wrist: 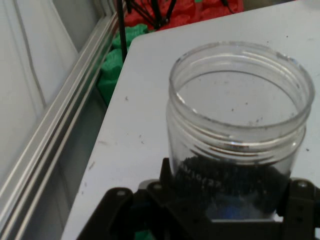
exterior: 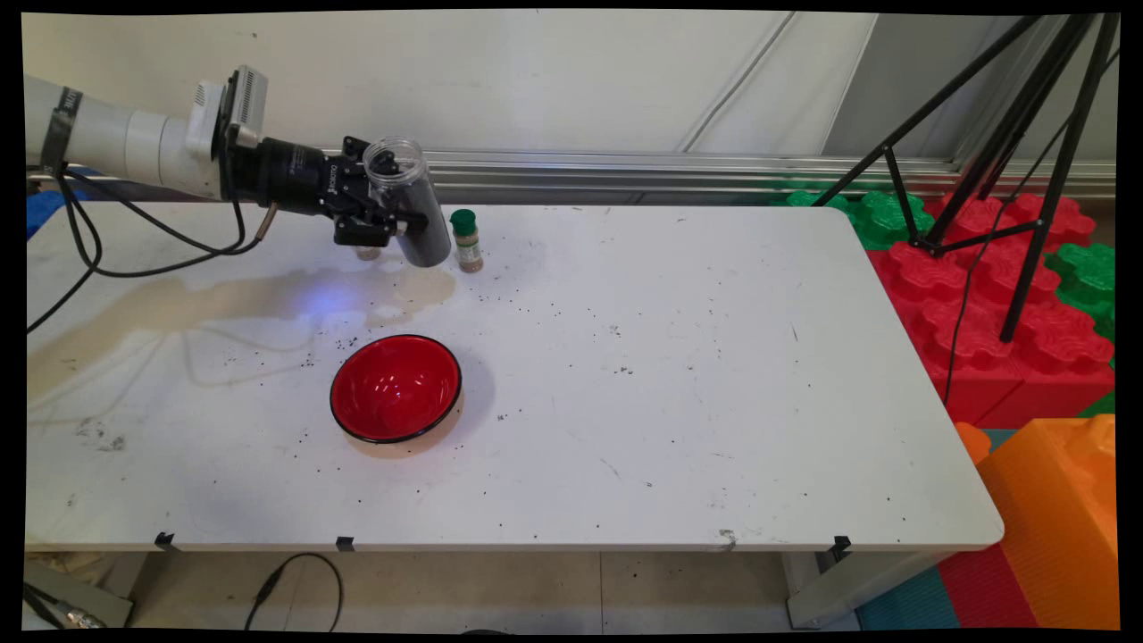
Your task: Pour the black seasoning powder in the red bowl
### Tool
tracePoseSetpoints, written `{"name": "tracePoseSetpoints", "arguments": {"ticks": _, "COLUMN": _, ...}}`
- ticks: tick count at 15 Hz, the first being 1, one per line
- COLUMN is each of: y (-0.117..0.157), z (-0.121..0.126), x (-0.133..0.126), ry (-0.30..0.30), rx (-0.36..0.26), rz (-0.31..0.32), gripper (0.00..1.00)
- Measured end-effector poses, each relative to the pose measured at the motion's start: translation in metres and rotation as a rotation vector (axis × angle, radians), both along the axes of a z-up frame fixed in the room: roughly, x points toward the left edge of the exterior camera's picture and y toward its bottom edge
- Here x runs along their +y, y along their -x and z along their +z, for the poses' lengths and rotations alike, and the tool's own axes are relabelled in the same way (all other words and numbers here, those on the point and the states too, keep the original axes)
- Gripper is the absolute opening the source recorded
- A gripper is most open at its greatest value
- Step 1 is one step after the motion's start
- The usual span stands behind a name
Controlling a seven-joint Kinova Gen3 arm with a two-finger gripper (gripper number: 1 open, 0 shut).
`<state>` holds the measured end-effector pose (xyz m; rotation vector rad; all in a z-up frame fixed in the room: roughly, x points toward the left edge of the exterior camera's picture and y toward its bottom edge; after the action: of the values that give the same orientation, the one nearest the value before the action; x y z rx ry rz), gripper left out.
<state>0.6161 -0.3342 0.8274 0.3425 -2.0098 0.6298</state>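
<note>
Closed on a clear open-mouthed jar, the gripper grips low on the body, where dark granular contents fill the lower part. From the hand camera, the jar rises straight up between the fingers, threaded mouth uppermost and lidless, dark grains packed just above the pads. Held clear of the table, tilted, mouth toward the arm and base pointing down and away.

Just beyond the fingers, past the jar's base, a small green-capped spice bottle standing upright, near but seemingly not touching. Below and in front of the fingers, well apart, a red bowl with a black rim, empty as far as visible. Under the fingers, the arm's tan shadow and scattered dark specks on the tabletop.

Best handled, by judgement, with a steady squeeze and slow wrist turns: open mouth and loose grains spill with any jerk. Worth keeping the base clear of the spice bottle, which looks easy to topple.
</note>
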Motion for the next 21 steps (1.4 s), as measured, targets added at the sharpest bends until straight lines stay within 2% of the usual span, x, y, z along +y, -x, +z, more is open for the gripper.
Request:
{"name": "tracePoseSetpoints", "arguments": {"ticks": 8, "y": 0.014, "z": 0.000, "x": 0.015, "ry": 0.136, "rx": -0.125, "rz": -0.052, "gripper": 0.00}}
{"name": "tracePoseSetpoints", "arguments": {"ticks": 13, "y": 0.018, "z": -0.004, "x": 0.024, "ry": 0.191, "rx": -0.180, "rz": -0.077, "gripper": 0.00}}
{"name": "tracePoseSetpoints", "arguments": {"ticks": 21, "y": 0.020, "z": -0.016, "x": 0.035, "ry": 0.296, "rx": -0.306, "rz": -0.108, "gripper": 0.00}}
